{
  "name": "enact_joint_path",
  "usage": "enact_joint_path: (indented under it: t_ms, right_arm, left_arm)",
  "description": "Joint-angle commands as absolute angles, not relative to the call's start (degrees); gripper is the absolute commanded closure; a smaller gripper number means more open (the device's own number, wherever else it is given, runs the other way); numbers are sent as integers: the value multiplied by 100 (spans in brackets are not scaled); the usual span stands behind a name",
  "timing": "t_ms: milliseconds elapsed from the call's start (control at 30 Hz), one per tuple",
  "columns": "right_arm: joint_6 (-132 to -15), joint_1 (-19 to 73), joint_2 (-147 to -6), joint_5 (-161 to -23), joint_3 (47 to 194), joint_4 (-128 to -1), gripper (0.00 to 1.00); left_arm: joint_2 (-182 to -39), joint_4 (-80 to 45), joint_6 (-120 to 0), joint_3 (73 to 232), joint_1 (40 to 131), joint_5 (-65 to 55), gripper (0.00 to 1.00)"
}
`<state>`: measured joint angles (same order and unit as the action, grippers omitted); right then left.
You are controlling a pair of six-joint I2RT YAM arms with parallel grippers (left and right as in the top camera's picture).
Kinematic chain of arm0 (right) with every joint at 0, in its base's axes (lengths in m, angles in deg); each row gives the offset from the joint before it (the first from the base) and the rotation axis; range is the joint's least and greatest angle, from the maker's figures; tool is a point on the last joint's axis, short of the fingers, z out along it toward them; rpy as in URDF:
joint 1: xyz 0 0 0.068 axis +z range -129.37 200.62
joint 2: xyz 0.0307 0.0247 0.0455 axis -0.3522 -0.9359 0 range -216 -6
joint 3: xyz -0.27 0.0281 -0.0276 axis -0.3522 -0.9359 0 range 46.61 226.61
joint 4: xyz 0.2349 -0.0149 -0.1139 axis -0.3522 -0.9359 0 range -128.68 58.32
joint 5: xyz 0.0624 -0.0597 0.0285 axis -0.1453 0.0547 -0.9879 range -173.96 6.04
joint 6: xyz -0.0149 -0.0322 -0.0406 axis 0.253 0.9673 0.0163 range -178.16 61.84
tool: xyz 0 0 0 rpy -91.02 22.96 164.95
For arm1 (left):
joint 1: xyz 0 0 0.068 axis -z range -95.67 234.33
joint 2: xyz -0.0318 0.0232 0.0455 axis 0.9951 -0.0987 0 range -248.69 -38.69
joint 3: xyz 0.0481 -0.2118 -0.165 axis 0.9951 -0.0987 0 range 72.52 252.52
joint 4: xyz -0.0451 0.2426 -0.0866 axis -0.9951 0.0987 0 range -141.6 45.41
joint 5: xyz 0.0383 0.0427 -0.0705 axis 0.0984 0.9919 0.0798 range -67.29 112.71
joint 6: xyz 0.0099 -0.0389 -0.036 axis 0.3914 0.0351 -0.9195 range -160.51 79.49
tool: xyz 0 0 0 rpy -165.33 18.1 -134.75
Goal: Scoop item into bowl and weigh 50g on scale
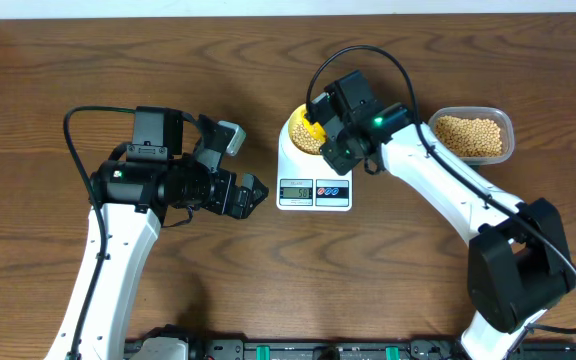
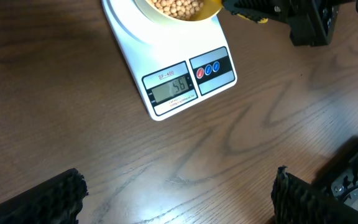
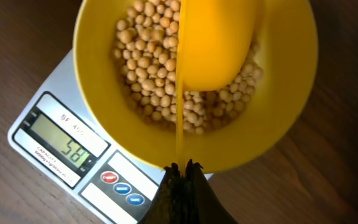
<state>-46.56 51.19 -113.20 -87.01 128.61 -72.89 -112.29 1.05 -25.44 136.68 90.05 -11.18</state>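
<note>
The white scale [image 1: 314, 186] stands mid-table, its display [image 3: 62, 145] reading 58. On it sits the yellow bowl [image 3: 101, 87], part full of beige beans [image 3: 145, 68]. My right gripper [image 3: 182, 168] is shut on the thin handle of a bright yellow scoop [image 3: 219, 43]. The scoop's head rests inside the bowl, over the beans. In the overhead view the right gripper [image 1: 323, 135] hangs over the bowl [image 1: 298, 128]. My left gripper [image 2: 179, 199] is open and empty above bare table, left of the scale [image 2: 173, 74].
A clear plastic tub [image 1: 473, 135] full of beans stands right of the scale, beside the right arm. The left arm's wrist and camera [image 1: 230, 136] lie close to the scale's left edge.
</note>
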Motion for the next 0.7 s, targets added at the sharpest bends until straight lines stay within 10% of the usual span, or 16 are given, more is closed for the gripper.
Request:
enact_joint_path:
  t_ms: [0, 667]
  right_arm:
    - [-4562, 5148, -11405, -8756, 12946, -7331, 99]
    - [-4433, 5137, -11405, -9142, 13184, -7392, 99]
  left_arm:
    - [-11251, 122, -2511, 13635, 8976, -1068, 2]
    - [-11251, 122, -2511, 13635, 8976, -1068, 2]
